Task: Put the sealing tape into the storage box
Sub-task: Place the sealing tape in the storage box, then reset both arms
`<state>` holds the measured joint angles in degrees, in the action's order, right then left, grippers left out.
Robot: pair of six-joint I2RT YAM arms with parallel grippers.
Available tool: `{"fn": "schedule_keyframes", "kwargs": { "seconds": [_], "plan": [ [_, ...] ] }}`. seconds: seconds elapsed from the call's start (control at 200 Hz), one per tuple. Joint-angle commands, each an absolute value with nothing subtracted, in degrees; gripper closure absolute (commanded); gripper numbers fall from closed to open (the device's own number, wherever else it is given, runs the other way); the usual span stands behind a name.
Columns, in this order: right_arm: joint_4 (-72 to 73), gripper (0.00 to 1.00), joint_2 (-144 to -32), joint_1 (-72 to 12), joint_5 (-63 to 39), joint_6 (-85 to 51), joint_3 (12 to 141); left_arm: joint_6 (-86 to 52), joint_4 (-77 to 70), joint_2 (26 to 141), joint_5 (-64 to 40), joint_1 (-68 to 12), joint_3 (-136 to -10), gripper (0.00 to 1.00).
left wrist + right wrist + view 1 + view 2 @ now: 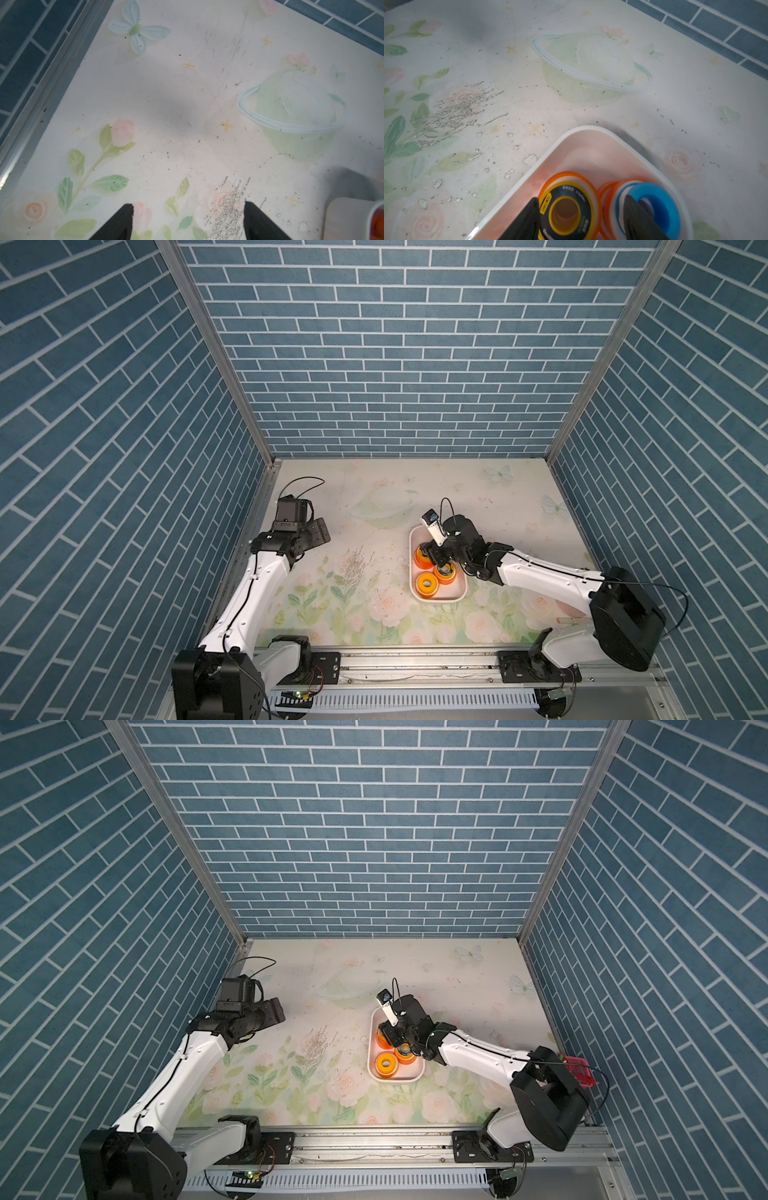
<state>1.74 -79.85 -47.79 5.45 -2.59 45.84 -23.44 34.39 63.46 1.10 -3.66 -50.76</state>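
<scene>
- A metal rail (415, 664) runs along the front edge of the counter (353, 614) and carries both arm bases.
- A pink mesh basket (577, 1071) shows by the right wall in a top view, behind the right arm's elbow.
- The storage box (438, 600) (395, 1081) stands on the counter right of centre, its long side running away from the rail.
- All the sealing tape (425, 583) in view lies inside the box. A pale-faced spool (386, 1063) lies flat at the near end. A dark-faced spool (444, 571) sits just beyond it, touching or nearly so.
- The right end effector (433, 560) (580, 197) hangs low over the far end of the box.
- In the right wrist view its fingers stand apart, clamped on nothing.
- A black-faced spool (566, 214) with a yellow rim lies between them on top of orange-and-white spools.
- One finger is at that spool's rim; whether it touches I cannot tell. The other finger is in front of a blue spool (656, 204), with a clear gap to the black-faced one.
- The left end effector (322, 533) (188, 203) is raised over bare counter on the left, well apart from the box. Its fingers are apart with nothing between them.
- Farther off, a pale planet print (295, 112) marks the counter.
- A blue brick wall (395, 344) closes the back.
</scene>
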Motion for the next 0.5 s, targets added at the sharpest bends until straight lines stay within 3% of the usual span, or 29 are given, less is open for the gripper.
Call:
{"fn": "schedule_keyframes", "kwargs": {
  "seconds": [0.0, 0.1, 0.24, 0.495],
  "plan": [
    [4.94, 0.32, -72.94, -47.38, 12.07, -4.63, 44.39, -22.15, 32.6, 60.32, -4.68, -3.43, -53.08, 0.1],
    [8.28, 0.2, -66.04, -46.57, 18.99, -5.55, 41.43, -26.89, 26.91, 56.2, -10.31, -4.02, -56.2, 0.04],
    [11.53, 0.01, -56.36, -44.17, 28.64, -6.93, 37.4, -32.89, 11.92, 48.19, -4.18, -6.55, -52.92, 0.0],
    [22.88, 0.01, -46.01, -37.32, 40.79, -1.85, 22.04, -24.26, -13.64, 41.01, 15.77, -15.56, -29.77, 0.0]
  ]
}}
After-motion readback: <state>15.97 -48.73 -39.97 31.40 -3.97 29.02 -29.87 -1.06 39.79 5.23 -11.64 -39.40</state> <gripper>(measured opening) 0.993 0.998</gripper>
